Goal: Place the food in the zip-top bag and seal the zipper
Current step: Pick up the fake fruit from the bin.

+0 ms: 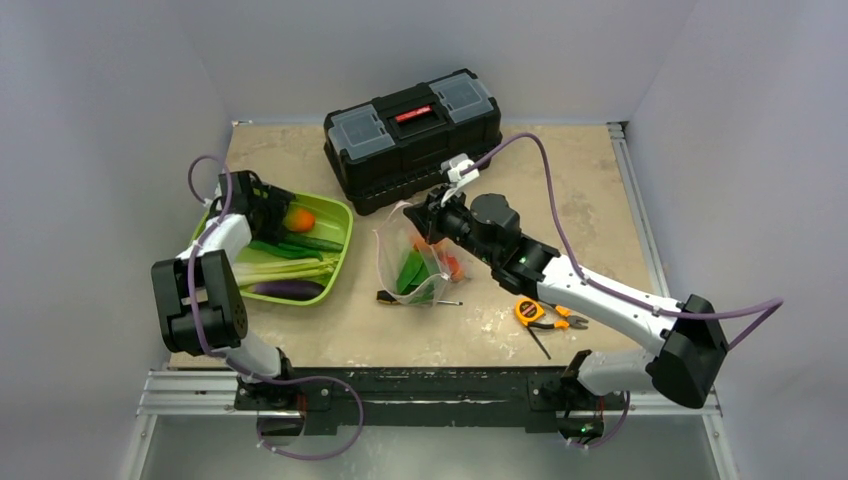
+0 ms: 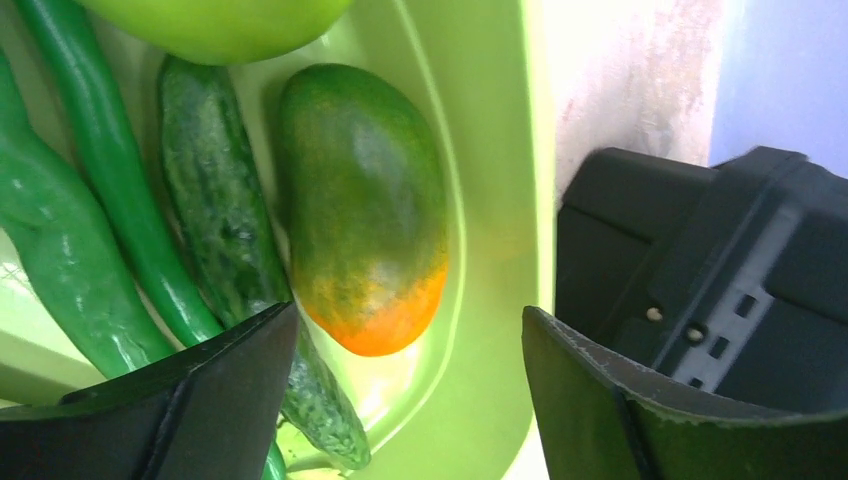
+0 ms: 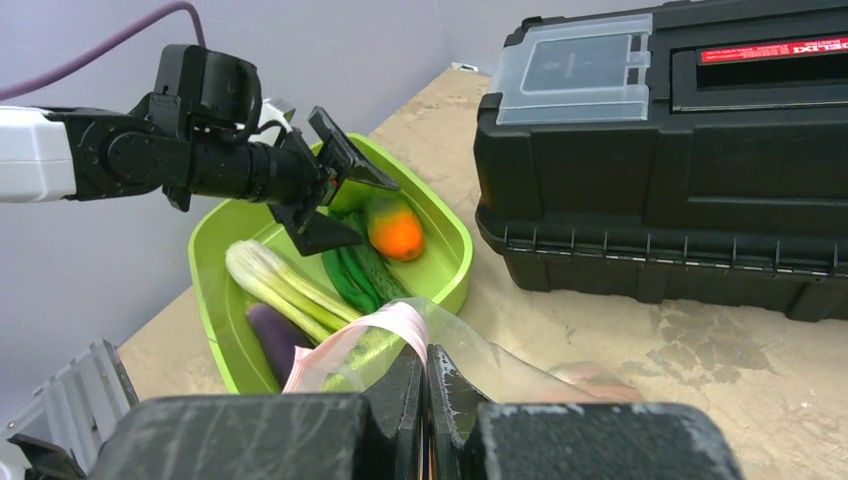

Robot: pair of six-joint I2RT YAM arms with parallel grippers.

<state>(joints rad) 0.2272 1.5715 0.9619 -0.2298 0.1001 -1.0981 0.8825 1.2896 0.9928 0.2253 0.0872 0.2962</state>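
Observation:
The clear zip-top bag (image 1: 415, 265) stands at the table's middle with green and orange-red food inside. My right gripper (image 1: 422, 215) is shut on its pinkish zipper (image 3: 350, 340), jaws pressed together (image 3: 425, 352), holding the mouth up. The lime-green tray (image 1: 345, 240) at the left holds an orange-green mango (image 1: 299, 219), a cucumber (image 1: 312, 242), a leafy green-white stalk (image 1: 285, 270) and a purple eggplant (image 1: 288, 290). My left gripper (image 1: 275, 210) is open and empty just above the mango (image 2: 365, 200), which lies between its spread jaws (image 2: 410, 320).
A black toolbox (image 1: 412, 135) stands behind the bag, close to the tray's far corner (image 2: 700, 270). A yellow tape measure (image 1: 528, 310) and pliers (image 1: 562, 320) lie right of the bag. A small dark tool (image 1: 388, 297) lies at the bag's near side.

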